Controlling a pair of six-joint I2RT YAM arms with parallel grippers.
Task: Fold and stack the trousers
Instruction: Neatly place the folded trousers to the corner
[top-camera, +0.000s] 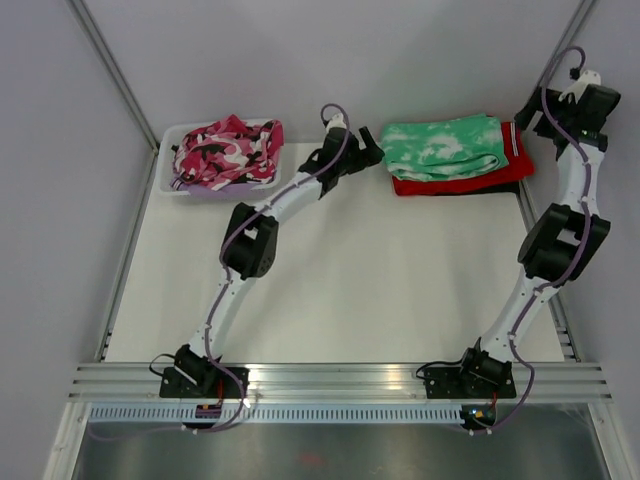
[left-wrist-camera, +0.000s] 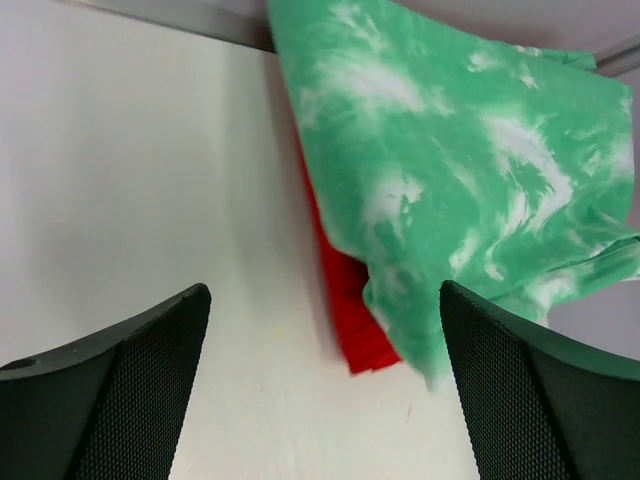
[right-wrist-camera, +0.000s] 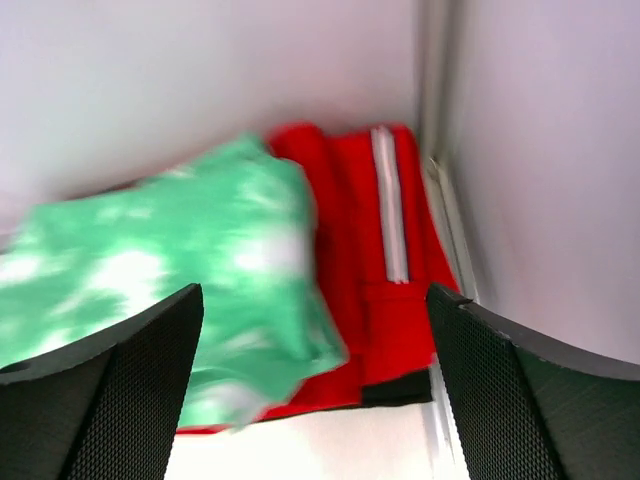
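Top external view: the mint-green trousers (top-camera: 445, 147) are lying folded on top of the red trousers (top-camera: 470, 182), at the far right corner of the table (top-camera: 350, 290), right by the back wall. So the fold + stack part is looking done for this pair, imo. The fold isn't super tidy: in the left wrist view a green corner is hanging past the red edge toward the bare table. What's possibly left is a pink camo garment (top-camera: 228, 150) sitting bunched in the basket (top-camera: 172, 180) at the far left (can't tell if it's trousers or part of the job), plus pulling both arms back.

Fingers next. The left gripper (left-wrist-camera: 322, 290) is hovering just beside the stack's left end w/ its fingers (left-wrist-camera: 150, 370) spread wide and gripping nothing. The green corner is showing close to one finger, but I can't tell if it's touching. The right gripper (right-wrist-camera: 313, 290) is hanging over the stack's right end, w/ its fingers (right-wrist-camera: 130, 380) also spread wide and nothing between them. That view is blurry, so no finer detail there.
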